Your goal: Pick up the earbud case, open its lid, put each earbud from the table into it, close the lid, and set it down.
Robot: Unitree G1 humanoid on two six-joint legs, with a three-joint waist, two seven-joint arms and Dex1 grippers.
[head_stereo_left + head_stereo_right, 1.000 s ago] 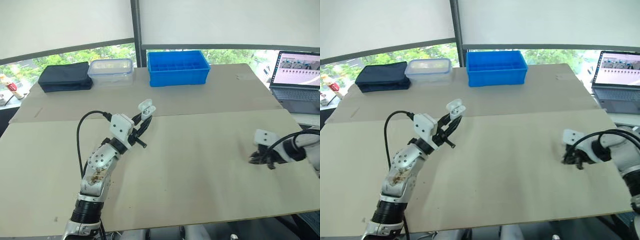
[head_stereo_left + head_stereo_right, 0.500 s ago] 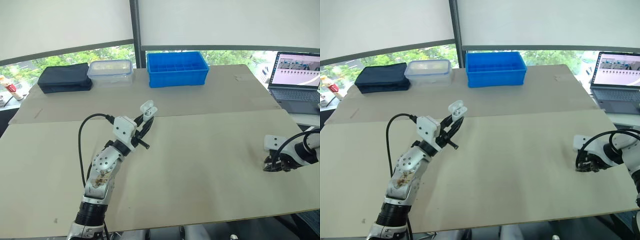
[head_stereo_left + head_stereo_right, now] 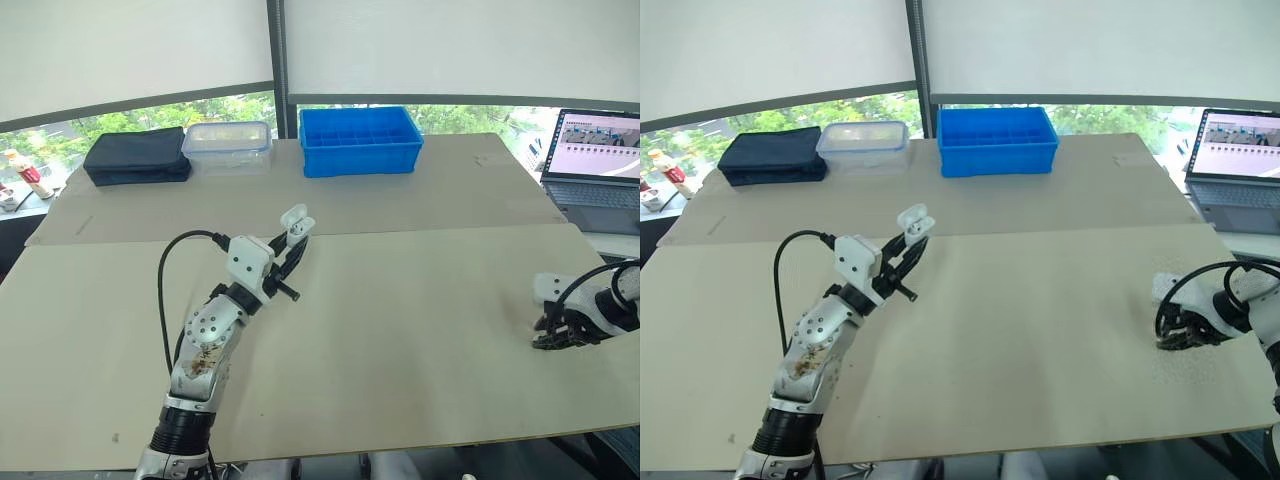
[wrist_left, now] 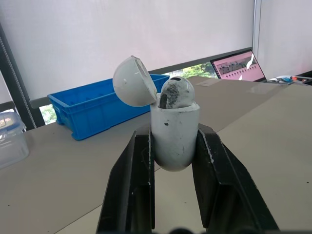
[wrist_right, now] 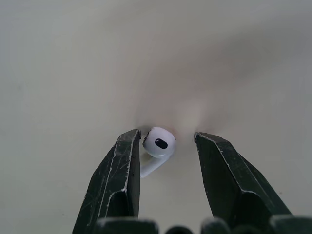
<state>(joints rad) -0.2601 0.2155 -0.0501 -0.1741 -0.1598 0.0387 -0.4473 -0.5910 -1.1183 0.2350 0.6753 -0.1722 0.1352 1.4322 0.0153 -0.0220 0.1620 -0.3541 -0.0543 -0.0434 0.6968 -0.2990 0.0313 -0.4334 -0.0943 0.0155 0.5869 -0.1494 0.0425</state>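
beige table, earbud, blue crate, dark pouch

Counts:
- earbud case x1
- earbuds x2: seated earbud in the case, loose earbud on the table
- table x1
- grippers x2: left gripper, right gripper
- blue divided bin x1
- clear lidded container x1
- dark pouch x1
- laptop x1
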